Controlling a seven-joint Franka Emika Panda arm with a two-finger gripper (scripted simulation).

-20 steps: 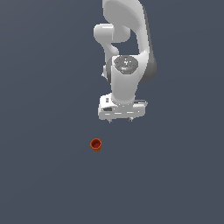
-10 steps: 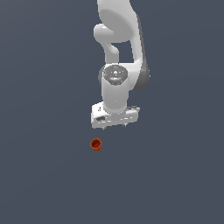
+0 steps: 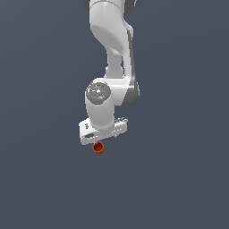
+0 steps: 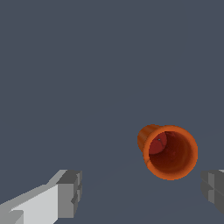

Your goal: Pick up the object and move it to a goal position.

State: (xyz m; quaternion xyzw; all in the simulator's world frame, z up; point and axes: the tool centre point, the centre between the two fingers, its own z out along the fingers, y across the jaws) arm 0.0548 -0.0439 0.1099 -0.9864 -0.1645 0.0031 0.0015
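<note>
In the exterior view, you see the arm reaching down over the plain grey tabletop (image 3: 40, 188), its white end effector (image 3: 103, 134) hanging just above the orange-red cup (image 3: 98, 148). The cup sits on the tabletop, peeking out below the wrist body toward the exterior view's left. From this angle the wrist hides the fingers, so you cannot judge their spread or how well they straddle the cup here. The risk you should read from this view is an off-centre descent: the cup shows at the edge of the end effector's outline rather than under its middle.

In the wrist view, you see the end effector (image 4: 142, 192) spread wide, with nothing between its fingers yet. One grey finger pad (image 4: 70, 193) shows on one side and the other pad (image 4: 213, 188) at the opposite edge. The cup (image 4: 168, 151) stands upright with its open mouth facing the camera, and it lies much nearer the second pad than the first. It also sits ahead of the line joining the pads, not between them.

If you lower now, that near finger may land on the thick rim and tip or skate the cup away. If you close off-centre, one pad will push the light, tapered cup sideways before the other meets it. The ribbed, narrowing wall could also let it slip downward in a weak pinch.
</note>
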